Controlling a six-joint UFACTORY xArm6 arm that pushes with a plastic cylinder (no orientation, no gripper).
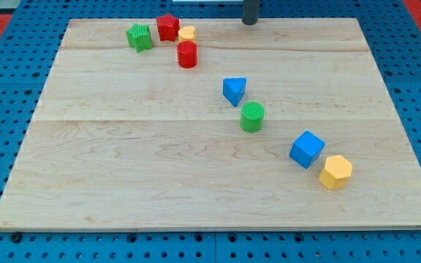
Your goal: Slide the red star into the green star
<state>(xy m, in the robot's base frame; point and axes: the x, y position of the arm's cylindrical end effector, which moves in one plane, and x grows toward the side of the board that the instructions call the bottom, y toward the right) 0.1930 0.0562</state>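
The red star (168, 27) sits near the board's top edge, left of centre. The green star (139, 36) lies just to its left and slightly lower, with a small gap between them. My tip (250, 22) is at the top edge of the board, well to the right of the red star and apart from every block. The rod rises out of the view's top.
A yellow block (188, 33) touches the red star's right side. A red cylinder (187, 55) stands just below it. A blue triangle (234, 90) and a green cylinder (252, 117) sit mid-board. A blue cube (307, 149) and a yellow hexagon (335, 172) lie at the lower right.
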